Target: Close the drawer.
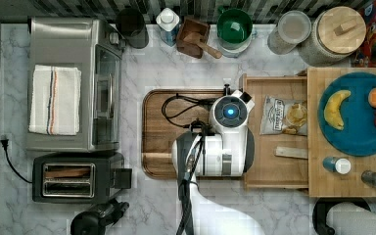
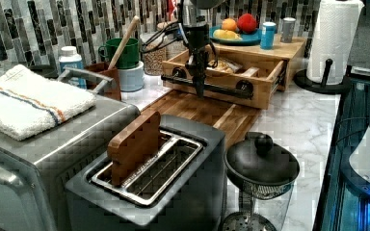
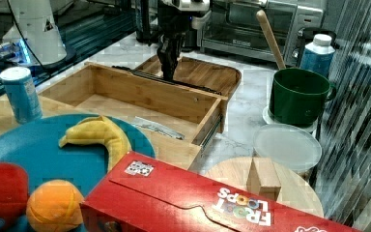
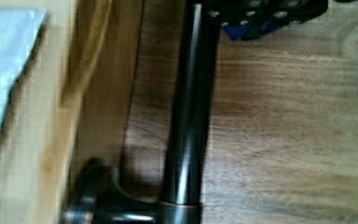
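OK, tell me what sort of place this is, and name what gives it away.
Most likely a kitchen counter, possibly a mock-up one: a toaster and toaster oven stand on a marble top, with a tiled backsplash behind and a paper towel roll beside the open drawer.

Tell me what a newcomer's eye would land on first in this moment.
Likely the drawer, pulled well out from under the slab with the blue plate, a chip bag lying inside it. Next, the gripper, reaching straight down at the black bar handle across the drawer's front, over the dark wooden tray. In the right view, a red cereal box crowds the foreground.
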